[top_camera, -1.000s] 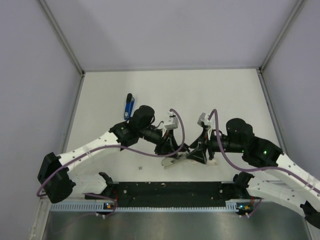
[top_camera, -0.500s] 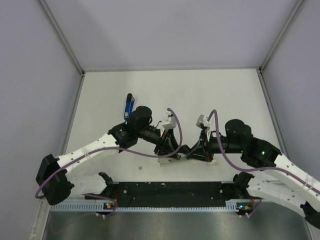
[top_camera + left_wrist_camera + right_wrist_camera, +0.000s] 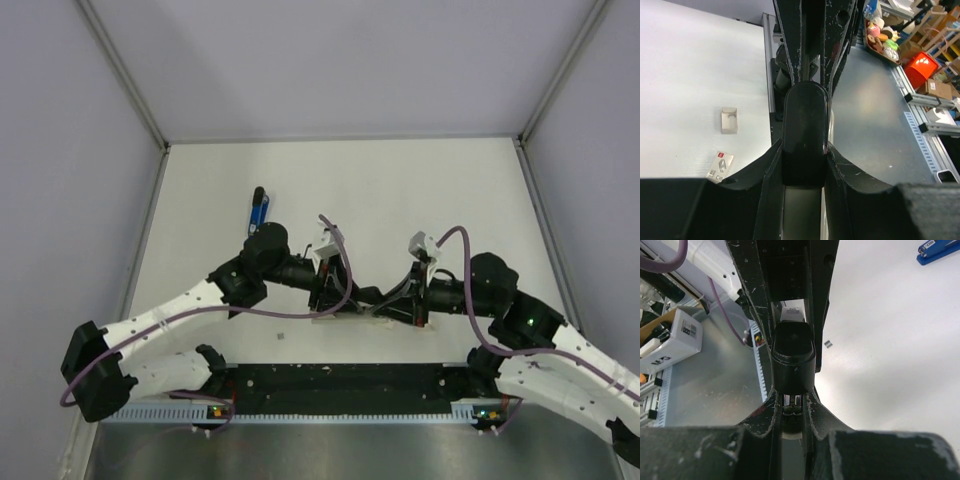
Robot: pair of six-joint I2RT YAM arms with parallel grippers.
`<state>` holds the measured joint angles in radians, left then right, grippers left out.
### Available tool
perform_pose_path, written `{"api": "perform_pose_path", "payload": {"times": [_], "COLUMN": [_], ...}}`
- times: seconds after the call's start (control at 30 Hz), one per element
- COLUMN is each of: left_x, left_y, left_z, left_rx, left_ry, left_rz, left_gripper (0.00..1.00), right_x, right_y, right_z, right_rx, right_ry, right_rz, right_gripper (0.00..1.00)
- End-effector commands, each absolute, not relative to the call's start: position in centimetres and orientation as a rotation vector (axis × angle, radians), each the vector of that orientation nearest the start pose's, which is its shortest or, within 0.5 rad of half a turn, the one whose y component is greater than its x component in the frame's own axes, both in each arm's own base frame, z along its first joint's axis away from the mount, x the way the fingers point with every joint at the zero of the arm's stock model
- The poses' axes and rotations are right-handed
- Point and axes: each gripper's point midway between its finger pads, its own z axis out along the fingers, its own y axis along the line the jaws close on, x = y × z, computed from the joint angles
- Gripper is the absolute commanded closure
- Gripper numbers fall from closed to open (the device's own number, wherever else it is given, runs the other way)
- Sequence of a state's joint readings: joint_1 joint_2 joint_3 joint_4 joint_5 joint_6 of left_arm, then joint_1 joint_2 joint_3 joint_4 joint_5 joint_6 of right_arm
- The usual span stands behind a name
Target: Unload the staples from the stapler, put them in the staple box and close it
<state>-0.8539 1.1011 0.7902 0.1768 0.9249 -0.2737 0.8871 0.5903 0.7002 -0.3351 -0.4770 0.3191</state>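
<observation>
Where the white table (image 3: 400, 190) nears its 6 o'clock edge, one black round-nosed stapler (image 3: 365, 297) is pinched by the left gripper only. Left gripper (image 3: 335, 297) clamps it from 9 o'clock, right gripper (image 3: 398, 305) reaches in from 3 o'clock, fingers nearly shut at its staple channel.

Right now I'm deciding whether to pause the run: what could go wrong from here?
1. Only the left pincer clamps the black stapler while the right pincer picks at its staples; uneven pulling may twist it loose.
2. Freed staples may scatter: a small metal scrap already lies on the table.
</observation>
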Motion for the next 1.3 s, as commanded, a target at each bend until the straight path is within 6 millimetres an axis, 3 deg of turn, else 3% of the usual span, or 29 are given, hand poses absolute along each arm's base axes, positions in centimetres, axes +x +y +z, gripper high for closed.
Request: {"api": "perform_pose_path", "payload": {"times": [0.0, 0.5, 0.7, 0.97, 1.27], "left_x": [10.9, 11.3, 12.3, 15.5, 19.4], "left_y": [-33.3, -31.4, -30.1, -27.8, -26.3], "left_z": [35.1, 38.9, 40.7, 42.5, 42.1], "left_rx": [1.116, 0.961, 0.807, 0.534, 0.304], "left_ry": [1.143, 1.038, 0.984, 0.941, 0.961], "left_rz": [-1.49, -1.418, -1.382, -1.272, -1.168], "left_gripper": [1.0, 1.0, 1.0, 1.0, 1.0], "right_x": [7.9, 7.2, 7.4, 8.7, 9.2], "right_y": [24.6, 24.4, 25.1, 27.7, 31.6], "right_z": [23.2, 21.0, 20.2, 19.4, 18.9], "right_rx": [-0.861, -0.795, -0.75, -0.668, -0.644], "right_ry": [1.867, 1.891, 1.884, 1.858, 1.847], "right_rz": [1.282, 1.349, 1.392, 1.477, 1.545], "right_gripper": [1.0, 1.0, 1.0, 1.0, 1.0]}}
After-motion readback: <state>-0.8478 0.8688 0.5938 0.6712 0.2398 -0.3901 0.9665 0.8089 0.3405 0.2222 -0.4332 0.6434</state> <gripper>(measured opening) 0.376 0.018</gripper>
